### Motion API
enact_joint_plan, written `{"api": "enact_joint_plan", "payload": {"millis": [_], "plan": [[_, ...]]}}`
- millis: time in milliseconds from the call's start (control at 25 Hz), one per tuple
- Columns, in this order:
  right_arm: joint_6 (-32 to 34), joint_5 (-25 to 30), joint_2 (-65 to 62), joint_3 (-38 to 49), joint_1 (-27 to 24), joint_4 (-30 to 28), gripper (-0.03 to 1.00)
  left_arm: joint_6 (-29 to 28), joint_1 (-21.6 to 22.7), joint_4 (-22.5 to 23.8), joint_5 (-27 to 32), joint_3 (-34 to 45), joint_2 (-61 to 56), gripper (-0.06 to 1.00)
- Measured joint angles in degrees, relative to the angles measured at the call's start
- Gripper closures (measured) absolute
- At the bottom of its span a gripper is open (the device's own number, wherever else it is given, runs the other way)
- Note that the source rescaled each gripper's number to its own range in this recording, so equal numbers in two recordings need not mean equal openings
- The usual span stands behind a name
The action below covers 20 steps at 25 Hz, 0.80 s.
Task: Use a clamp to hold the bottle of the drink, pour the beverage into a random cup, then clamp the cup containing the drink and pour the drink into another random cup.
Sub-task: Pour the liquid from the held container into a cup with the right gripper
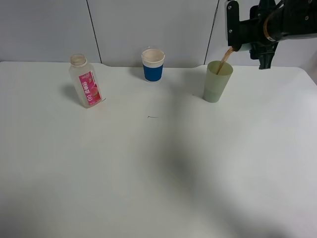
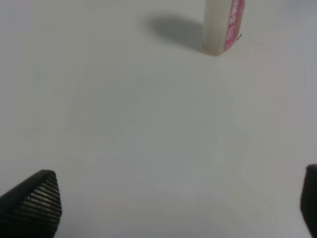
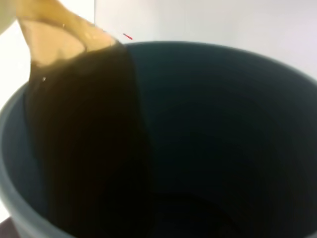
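The clear bottle (image 1: 86,81) with a pink label stands upright at the back left of the table; its base (image 2: 223,25) shows in the left wrist view. My left gripper (image 2: 178,203) is open above bare table, well short of the bottle. At the back right, my right gripper (image 1: 250,30) is shut on the teal cup (image 1: 232,22), which is tipped on its side above the tall pale green cup (image 1: 217,82). A brown stream of beverage (image 1: 226,57) runs from it into the green cup. In the right wrist view the beverage (image 3: 84,139) slides over the rim of the teal cup (image 3: 223,124).
A blue cup with a white rim (image 1: 153,64) stands at the back middle, between the bottle and the green cup. The white table (image 1: 158,168) spreads wide in front of them. A grey panelled wall rises behind the table's far edge.
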Motion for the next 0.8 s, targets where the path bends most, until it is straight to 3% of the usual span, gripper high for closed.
{"api": "enact_joint_plan", "payload": {"millis": [800], "plan": [[0.0,-0.05,0.0,-0.39,0.07,-15.54,0.96,0.0,0.0,0.0,0.0,0.0,0.0,0.01]]}}
